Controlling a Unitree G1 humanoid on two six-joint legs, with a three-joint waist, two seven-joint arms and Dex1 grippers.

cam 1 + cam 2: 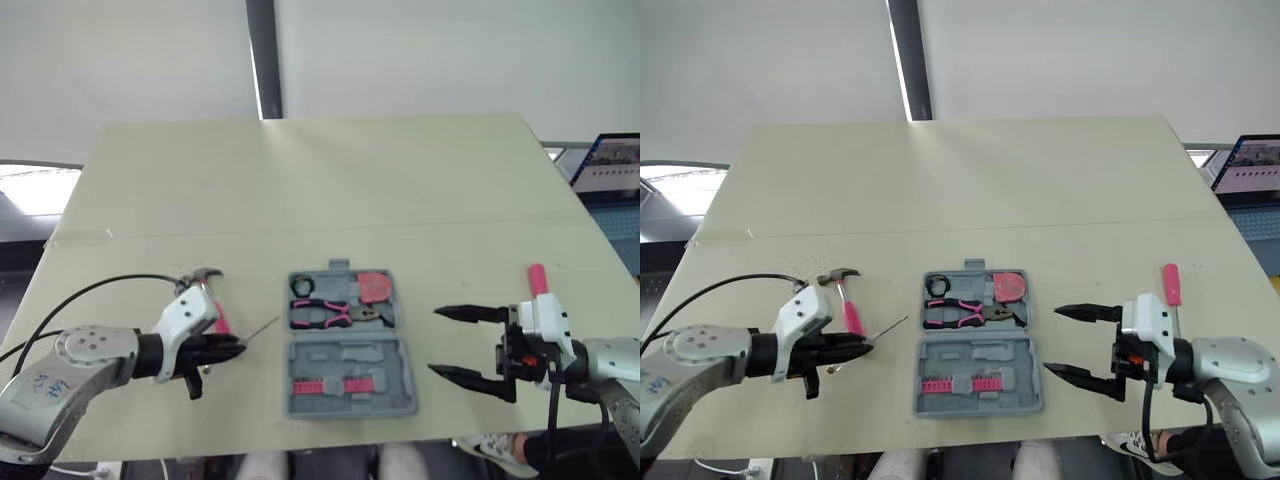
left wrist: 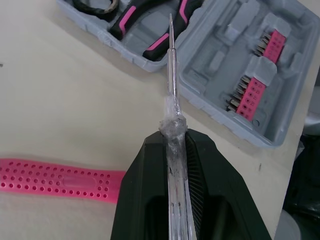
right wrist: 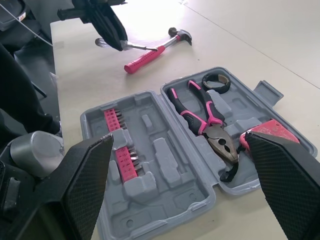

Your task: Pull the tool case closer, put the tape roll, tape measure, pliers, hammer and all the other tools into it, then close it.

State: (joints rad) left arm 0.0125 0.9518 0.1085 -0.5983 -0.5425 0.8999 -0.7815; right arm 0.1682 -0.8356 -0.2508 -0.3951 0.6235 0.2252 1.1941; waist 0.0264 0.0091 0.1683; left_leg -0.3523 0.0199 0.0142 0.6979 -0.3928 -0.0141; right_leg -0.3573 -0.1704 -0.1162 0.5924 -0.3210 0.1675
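Head cameras: an open grey tool case [image 1: 350, 352] lies near the middle of the table's [image 1: 300, 180] front edge. Its far half holds a black tape roll [image 1: 301, 286], pink-handled pliers [image 1: 330, 315] and a red tape measure [image 1: 375, 287]. Its near half carries pink bit racks [image 1: 330, 385]. Toward the front left corner, the left tool [image 1: 232, 350] is clenched on a slim screwdriver [image 1: 262, 329] whose shaft points at the case without touching it. A pink-handled hammer [image 1: 219, 318] lies on the table just beside that tool. Toward the front right corner, the right tool [image 1: 436, 341] hangs released, fingers spread wide and aimed at the case. A pink-handled item [image 1: 537, 279] rests beyond it, near the right edge.

Left wrist camera: the two black fingers [image 2: 150, 190] clamp the screwdriver's clear handle. Its steel shaft [image 2: 172, 95] points toward the case, with the tip just short of its wall. The hammer's perforated pink grip [image 2: 60, 177] lies on the table beside the fingers.

Right wrist camera: the spread fingers [image 3: 85, 180] frame the open case, and nothing sits between them. Pliers, tape roll and tape measure share one half, and the bit racks fill the other. Beyond the case lies the hammer [image 3: 150, 55], with the left tool [image 3: 107, 30] raised next to it.
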